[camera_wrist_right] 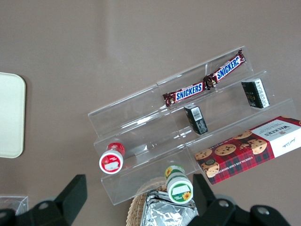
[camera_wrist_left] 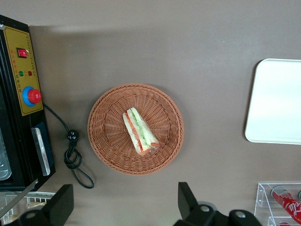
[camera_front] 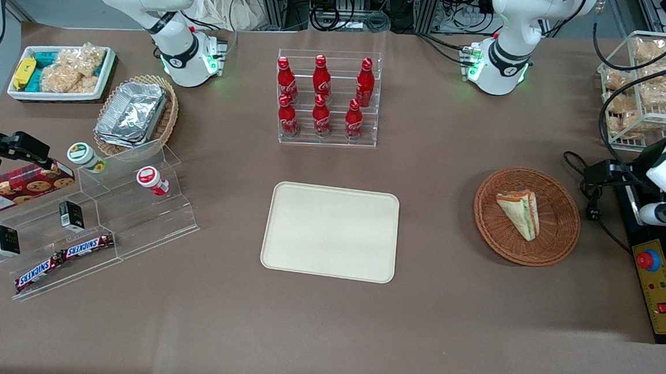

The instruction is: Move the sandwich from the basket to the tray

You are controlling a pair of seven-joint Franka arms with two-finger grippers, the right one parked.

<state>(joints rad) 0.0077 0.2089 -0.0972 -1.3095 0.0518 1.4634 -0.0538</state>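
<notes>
your pincer (camera_wrist_left: 124, 207) hangs high above the table with its fingers (camera_wrist_left: 188, 200) spread wide and nothing between them. directly below it you see the basket (camera_wrist_left: 103, 141), and the sandwich (camera_wrist_left: 139, 131) lies inside, near the middle. well off to the side of the pincer sits the tray (camera_wrist_left: 277, 101), bare, apart from the basket.
</notes>
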